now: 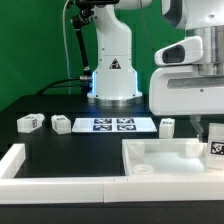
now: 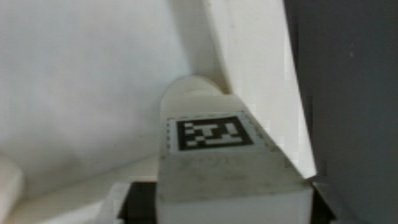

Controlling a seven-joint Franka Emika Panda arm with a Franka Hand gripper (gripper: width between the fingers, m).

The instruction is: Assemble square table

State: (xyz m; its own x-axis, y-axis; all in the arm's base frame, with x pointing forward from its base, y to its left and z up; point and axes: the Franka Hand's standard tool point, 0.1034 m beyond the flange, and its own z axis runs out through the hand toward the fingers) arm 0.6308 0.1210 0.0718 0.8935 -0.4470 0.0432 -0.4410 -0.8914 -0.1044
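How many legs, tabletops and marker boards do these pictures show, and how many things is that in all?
Legs: 4
Tabletop: 1
Marker board: 1
Total: 6

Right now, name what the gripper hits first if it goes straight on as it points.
The leg in the gripper would likely meet the tabletop near its rim; depth is unclear.
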